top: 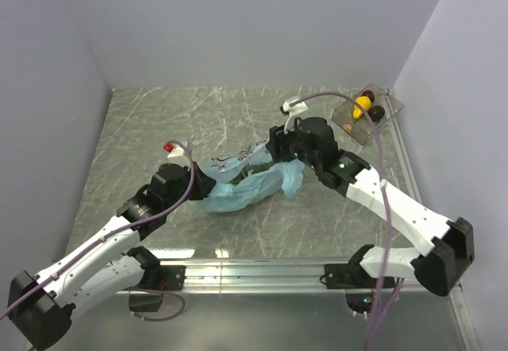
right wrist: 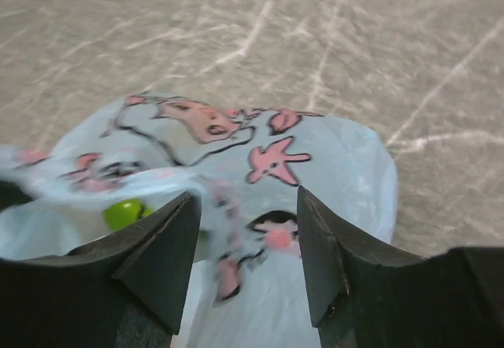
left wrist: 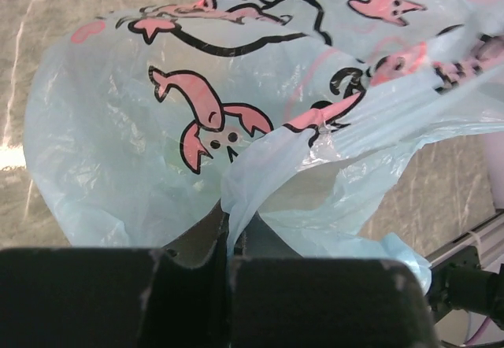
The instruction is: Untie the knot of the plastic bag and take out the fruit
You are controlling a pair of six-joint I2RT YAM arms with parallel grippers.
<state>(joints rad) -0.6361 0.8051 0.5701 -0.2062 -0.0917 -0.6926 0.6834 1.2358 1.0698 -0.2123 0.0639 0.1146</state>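
The light-blue plastic bag (top: 238, 183) with pink cartoon prints lies crumpled at the table's middle, between both arms. My left gripper (top: 203, 178) is at its left side, shut on a thin fold of the bag's plastic (left wrist: 236, 198); the jaws meet with only the film between them (left wrist: 228, 242). My right gripper (top: 282, 149) hovers over the bag's right end, open (right wrist: 248, 242), with a blurred loose strip of the bag (right wrist: 228, 246) hanging between its fingers. A bright green ball of fruit (right wrist: 124, 212) shows inside the bag. I cannot make out the knot.
A clear rigid tray (top: 386, 99) stands at the back right corner holding a yellow-orange fruit (top: 362, 105) and dark round ones (top: 378, 113). The aluminium rail (top: 254, 270) runs along the near table edge between the arm bases.
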